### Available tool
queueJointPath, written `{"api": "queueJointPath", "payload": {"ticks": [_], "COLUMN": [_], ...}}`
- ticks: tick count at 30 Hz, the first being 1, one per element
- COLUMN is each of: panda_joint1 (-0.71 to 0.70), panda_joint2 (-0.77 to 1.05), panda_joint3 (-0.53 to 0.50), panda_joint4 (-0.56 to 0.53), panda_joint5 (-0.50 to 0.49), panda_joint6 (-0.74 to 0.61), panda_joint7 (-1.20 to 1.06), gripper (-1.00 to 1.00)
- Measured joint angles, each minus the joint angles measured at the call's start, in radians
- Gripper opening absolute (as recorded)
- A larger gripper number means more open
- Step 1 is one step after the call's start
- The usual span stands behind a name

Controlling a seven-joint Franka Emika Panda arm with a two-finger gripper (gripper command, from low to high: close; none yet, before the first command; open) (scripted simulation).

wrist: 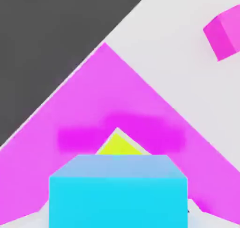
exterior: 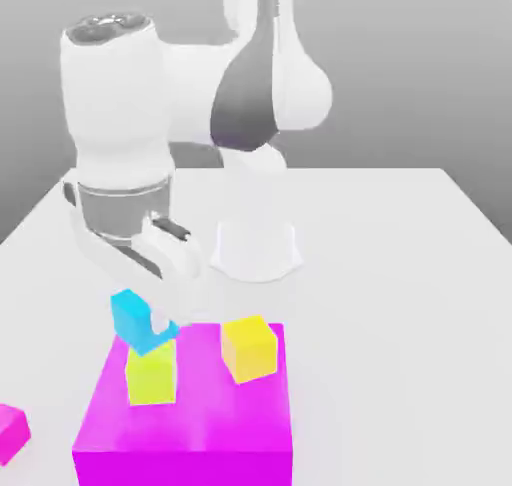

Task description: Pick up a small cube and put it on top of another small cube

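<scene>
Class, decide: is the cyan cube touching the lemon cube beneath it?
Not touching. In the exterior view the cyan cube is held just above the lemon cube, a small gap between them.

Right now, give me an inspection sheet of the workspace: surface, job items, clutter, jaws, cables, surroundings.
Surface: white table, with the big magenta block standing on it.
Job's things: cyan cube is held just above the lemon cube, which rests on the block's top, toward the exterior view's left.
Clutter: orange-yellow cube on the block, apart from the stack; small magenta cube on the table at the exterior view's left.
Grippers: gripper holding the cyan cube.
Cables: nothing seen.
Surroundings: plain grey backdrop; arm's white base behind the block.
</scene>
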Motion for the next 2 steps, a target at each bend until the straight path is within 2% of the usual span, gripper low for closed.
{"api": "queueJointPath", "payload": {"ticks": [2], "panda_joint1": [0.0], "panda_joint2": [0.0], "panda_joint3": [0.0], "panda_joint4": [0.0], "panda_joint5": [0.0], "panda_joint6": [0.0], "panda_joint7": [0.0], "gripper": [1.0]}}
